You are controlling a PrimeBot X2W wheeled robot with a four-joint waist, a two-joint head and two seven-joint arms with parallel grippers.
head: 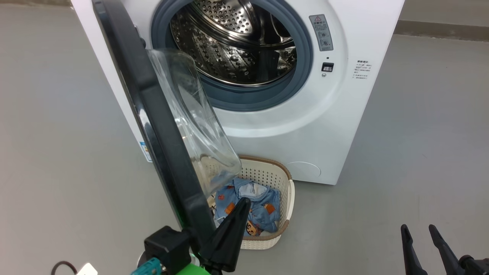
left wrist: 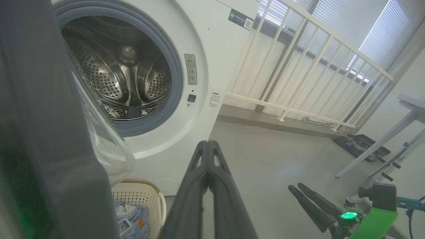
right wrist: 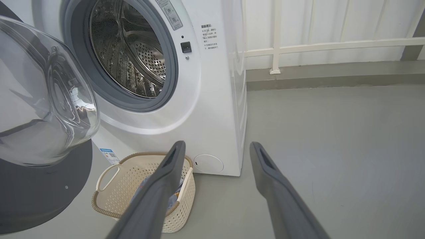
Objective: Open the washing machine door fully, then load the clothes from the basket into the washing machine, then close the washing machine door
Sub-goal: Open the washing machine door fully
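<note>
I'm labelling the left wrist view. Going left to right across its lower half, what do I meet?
door → basket → left gripper → right gripper

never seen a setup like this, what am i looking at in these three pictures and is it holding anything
This is a wheeled robot with two arms, each ending in two dark jaws. One picture looks down from its head; the other two look along each arm's jaws from the wrist. Ahead stands a white washing machine with its black, glass-bowled door swung out and the steel drum empty. On the grey floor sits a cream basket holding blue clothes. The left jaws are shut beside the door's edge, gripping nothing; the right jaws hang open and empty.
</note>
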